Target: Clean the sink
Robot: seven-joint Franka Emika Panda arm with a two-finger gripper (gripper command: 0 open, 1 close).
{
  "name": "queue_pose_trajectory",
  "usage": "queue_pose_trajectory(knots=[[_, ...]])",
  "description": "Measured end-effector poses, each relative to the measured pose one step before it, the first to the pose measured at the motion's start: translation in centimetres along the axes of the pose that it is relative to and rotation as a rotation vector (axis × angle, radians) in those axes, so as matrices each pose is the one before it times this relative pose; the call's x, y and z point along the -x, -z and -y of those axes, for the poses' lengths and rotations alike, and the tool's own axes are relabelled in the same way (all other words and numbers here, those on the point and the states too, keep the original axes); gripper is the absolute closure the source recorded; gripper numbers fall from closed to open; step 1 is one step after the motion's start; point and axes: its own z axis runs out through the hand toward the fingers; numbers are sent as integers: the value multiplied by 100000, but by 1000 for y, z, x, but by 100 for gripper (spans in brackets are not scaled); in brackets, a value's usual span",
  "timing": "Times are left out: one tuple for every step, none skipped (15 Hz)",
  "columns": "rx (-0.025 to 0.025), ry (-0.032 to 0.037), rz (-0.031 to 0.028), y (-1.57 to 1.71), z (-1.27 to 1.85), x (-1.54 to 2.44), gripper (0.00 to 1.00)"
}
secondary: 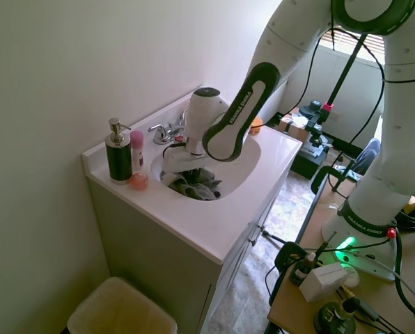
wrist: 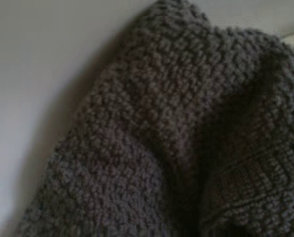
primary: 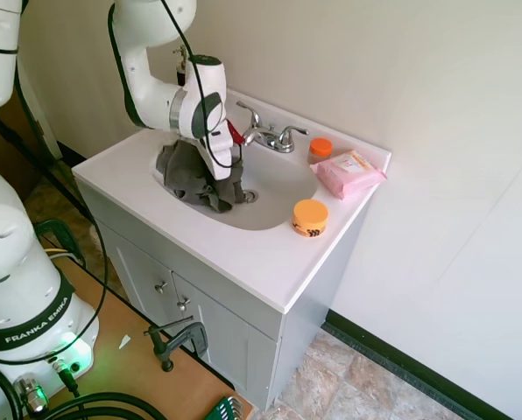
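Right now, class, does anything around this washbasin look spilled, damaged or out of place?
Nothing stands out. The grey cloth is bunched in the sink under the tool, which suits cleaning. The orange tub, pink wipes pack and soap dispenser sit upright or flat on the vanity top, with no spill visible.

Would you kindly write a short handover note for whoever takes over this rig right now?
Gripper: down in the sink, on a grey cloth; fingers hidden, so grip cannot be told.
Cloth: bunched in the basin by the drain, below the faucet.
On the counter: orange lid, pink wipes pack, soap pump.
Done: cloth is in the basin.
Left: lift the cloth out of the basin.
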Motion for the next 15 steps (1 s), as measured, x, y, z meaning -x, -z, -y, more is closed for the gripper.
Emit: queue_pose_trajectory(knots=[[-719, 271, 2512, 109, -28, -7, 100], [-1158, 370, 2505, 84, -70, 4, 100], [-1364, 577, 2780, 140, -95, 12, 100], [-1356, 998, 2724, 183, -157, -28, 100], [-1173, 1095, 2348, 177, -139, -25, 100], [-1116, 1136, 1692, 180, -106, 78, 100], [-1073, 1610, 1261, 276, -118, 253, 100], [-897, 2555, 907, 368, -78, 449, 100], [-759, 2769, 592, 510, -88, 664, 100], [-778, 2947, 473, 666, -132, 839, 100], [-501, 2927, 328, 775, -156, 1019, 100], [-612, 3092, -112, 857, -115, 1045, 100], [-246, 3294, -229, 906, -137, 1048, 100], [-51, 3013, -341, 946, -190, 1087, 100], [266, 3211, -318, 910, -223, 1060, 100]])
